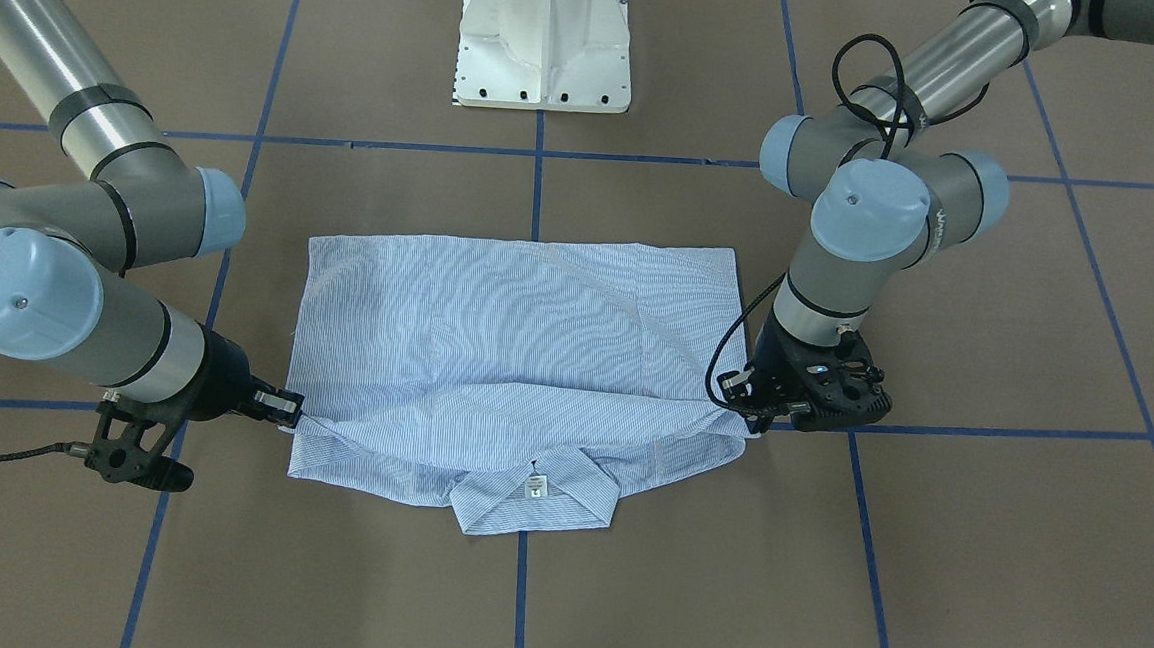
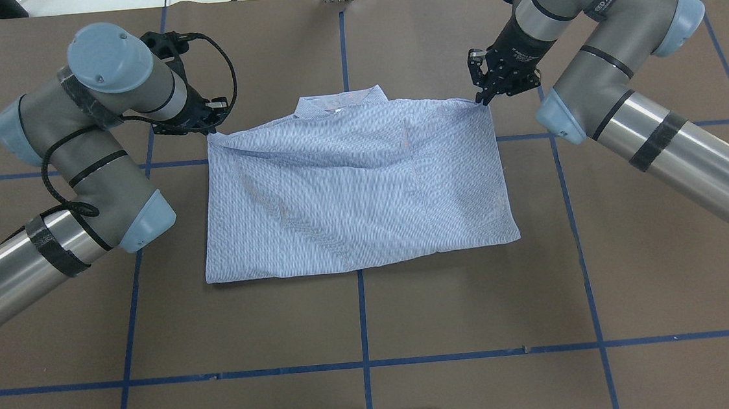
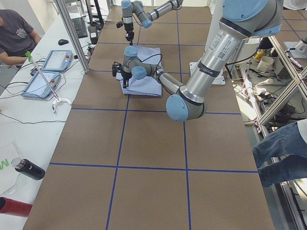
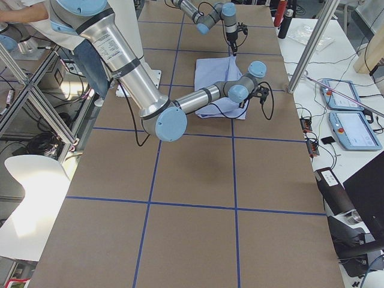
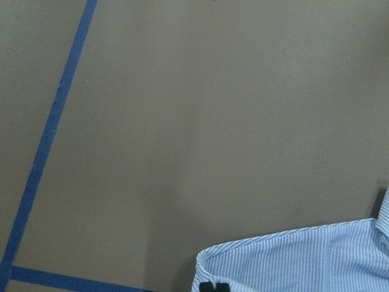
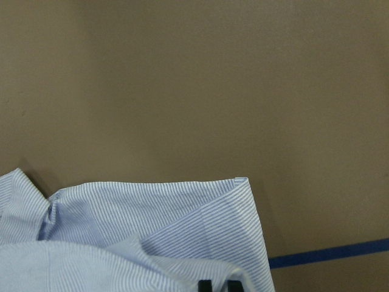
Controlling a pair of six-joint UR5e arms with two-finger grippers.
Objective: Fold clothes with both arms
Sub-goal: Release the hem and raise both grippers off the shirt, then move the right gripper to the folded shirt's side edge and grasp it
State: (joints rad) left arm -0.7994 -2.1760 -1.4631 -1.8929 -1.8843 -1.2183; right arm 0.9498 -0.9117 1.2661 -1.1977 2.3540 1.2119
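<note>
Striped shirt point(image 2: 354, 192) lies flat on the bench point(image 2: 476, 300), folded to a rough rectangle that spans the gap between the two claws. Its collar point(image 2: 340, 102) sits midway between them, just beyond the edge they hold.

Left claw point(image 2: 212, 129) is pinched closed on one hem corner, the cloth a bit raised there. Right claw point(image 2: 483, 99) is closed on the opposite hem corner. A loose fold edge runs from one claw to the other. Left arm point(image 2: 74, 156) and right arm point(image 2: 622, 93) both reach in low from the sides.

The front-facing view shows the small white label point(image 1: 534, 487) inside the collar; the overhead view gives only the collar's outline. The left wrist view shows fingertips point(image 5: 213, 286) together at the frame bottom, with a striped edge right above. The right wrist view shows fingertips point(image 6: 205, 285) on layered cloth.

The bench is brown, gridded with blue tape lines point(image 2: 363, 308). The white pedestal base point(image 1: 546, 37) is across the shirt from the claws.

Only the side views show the room. On the claws' side of the bench there is a white desk with a seated operator point(image 3: 17, 36), teach pendants point(image 3: 48, 72) and a dark bottle point(image 3: 29, 168). A white chair point(image 4: 30, 198) stands on the pedestal side, well away from the claws.
</note>
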